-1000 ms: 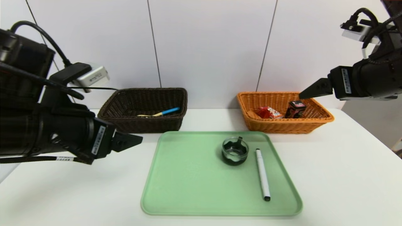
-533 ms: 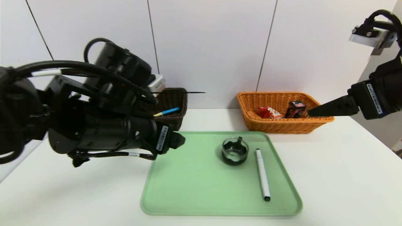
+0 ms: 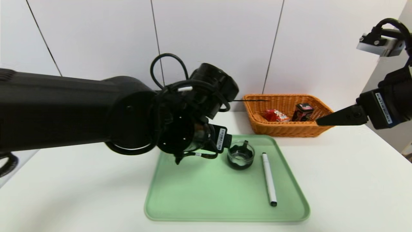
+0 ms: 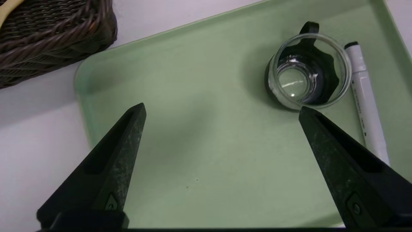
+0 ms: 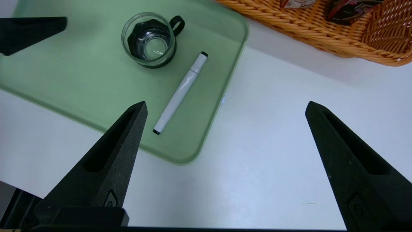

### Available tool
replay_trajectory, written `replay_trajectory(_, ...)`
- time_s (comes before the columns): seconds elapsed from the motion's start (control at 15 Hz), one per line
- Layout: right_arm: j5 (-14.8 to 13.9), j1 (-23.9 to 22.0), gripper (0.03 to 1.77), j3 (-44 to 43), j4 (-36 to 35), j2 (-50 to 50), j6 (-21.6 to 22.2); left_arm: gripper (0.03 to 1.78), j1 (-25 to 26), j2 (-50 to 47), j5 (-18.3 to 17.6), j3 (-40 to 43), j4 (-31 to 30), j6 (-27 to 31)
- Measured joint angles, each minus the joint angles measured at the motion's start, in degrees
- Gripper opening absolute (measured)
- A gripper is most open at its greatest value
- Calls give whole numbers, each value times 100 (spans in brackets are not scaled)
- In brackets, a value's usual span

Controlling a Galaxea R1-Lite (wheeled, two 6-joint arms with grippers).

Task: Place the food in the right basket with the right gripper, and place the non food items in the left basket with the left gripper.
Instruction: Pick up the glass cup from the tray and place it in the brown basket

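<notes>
So the left arm fills most of the left side in the head view, reaching over the green tray [image 3: 193,199], and it blocks the dark basket [image 4: 48,35] from that view; only the left wrist view catches 1 corner of it, sitting on the worktop [image 3: 354,180] just off the tray's corner. The left claw [image 4: 222,109] is spread wide with nothing in it, hovering above the tray with the cup just beyond 1 fingertip.

On the tray there are 2 things: 1 glass cup [image 3: 240,155] in a black holder with a handle, upright, and 1 white marker [image 3: 269,179] lying flat just to its right, not touching it as far as I can tell.

Further right, behind the tray, is 1 orange basket [image 3: 289,130] with 2 packets in it, 1 red [image 3: 274,115] and 1 dark [image 3: 302,112].

The right claw [image 5: 225,106] hangs up at the far right, near the orange basket's right edge, also wide and holding nothing.
</notes>
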Motion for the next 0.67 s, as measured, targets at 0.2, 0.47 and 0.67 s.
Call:
replay_trajectory(0.2, -6, -9, 169, 213, -2, -24, 6, 169, -246, 621, 317, -711, 369, -433)
replay_trajectory(0.47, -5, -22, 170, 455, -15, -105, 13, 169, -340, 1185, 341, -1643, 1141, -978)
replay_trajectory(0.67, 0, -17, 170, 540, -22, -143, 11, 169, -356, 1493, 334, -2057, 1519, -1211)
